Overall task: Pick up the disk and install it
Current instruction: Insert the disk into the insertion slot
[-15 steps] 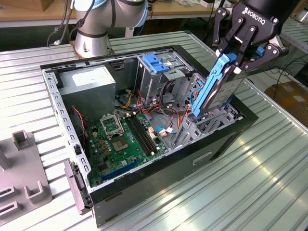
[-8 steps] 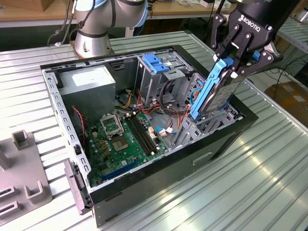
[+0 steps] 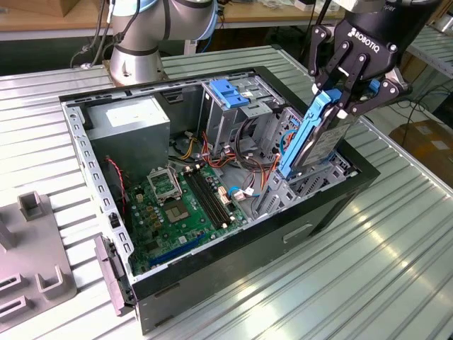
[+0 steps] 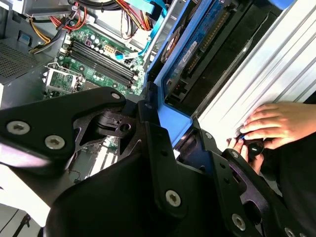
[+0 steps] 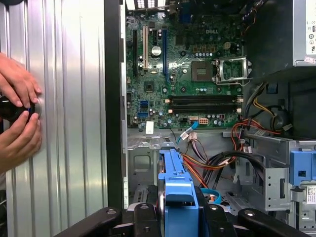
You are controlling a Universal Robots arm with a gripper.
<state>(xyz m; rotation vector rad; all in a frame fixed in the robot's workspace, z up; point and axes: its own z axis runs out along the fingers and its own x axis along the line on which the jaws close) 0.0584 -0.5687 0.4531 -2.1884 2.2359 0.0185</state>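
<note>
The disk, a grey drive in a light blue carrier rail, hangs tilted on edge over the drive bay at the exterior view's right end of the open computer case. Its lower end dips into the case beside the cables. My black gripper is shut on the disk's upper end, with fingers on both sides of the blue rail. In the second wrist view the disk runs away from the gripper toward the case. In the first wrist view the blue rail sits between the fingers.
The case holds a green motherboard, a grey power supply, a metal drive cage with a blue handle and loose cables. A person's hands hold a small black object on the ribbed table beside the case. A grey fixture lies at the exterior view's left.
</note>
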